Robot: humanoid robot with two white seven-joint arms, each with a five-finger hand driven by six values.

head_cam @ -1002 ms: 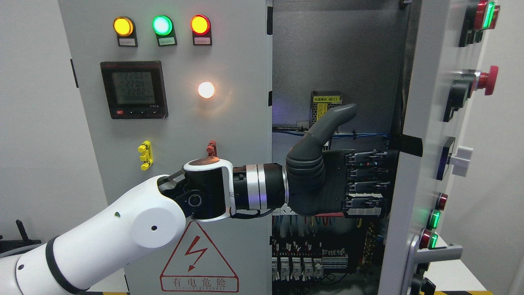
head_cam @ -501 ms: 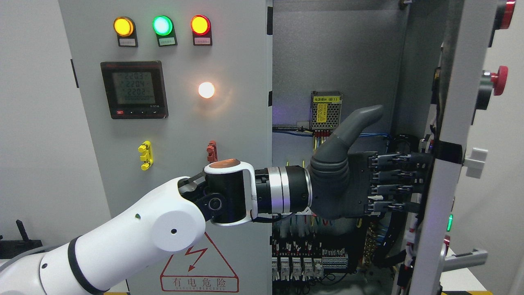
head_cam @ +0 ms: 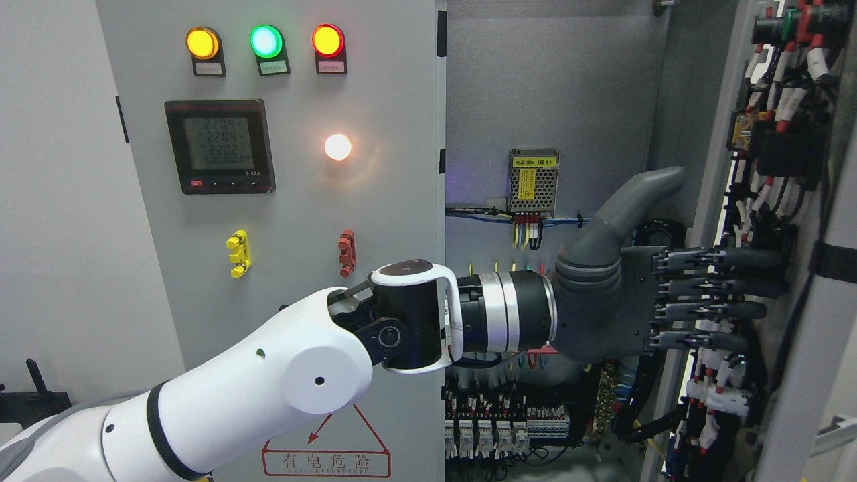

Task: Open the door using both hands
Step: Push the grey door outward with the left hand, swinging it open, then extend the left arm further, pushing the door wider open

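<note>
The grey electrical cabinet's right door (head_cam: pixel 800 375) is swung far out, so its wired inner face shows at the picture's right edge. My left arm comes in from the lower left and reaches across the opening. My left hand (head_cam: pixel 703 288) is open with the thumb raised. Its straight fingers (head_cam: pixel 743 292) lie flat against the door's inner side. The left door (head_cam: pixel 288 221) stays closed, with its lamps and meter (head_cam: pixel 219 146). My right hand is out of the picture.
Inside the cabinet (head_cam: pixel 549 87) are a mesh-cased power supply (head_cam: pixel 534 177), coloured wiring and rows of terminal blocks (head_cam: pixel 509 425) at the bottom. Cables and switch backs (head_cam: pixel 776 140) cover the open door's inside. A plain wall (head_cam: pixel 60 201) stands at the left.
My left arm has stretched further right, pushing the right door outward. The door's front with its buttons and handle has turned out of sight, and its wired inner face now shows.
</note>
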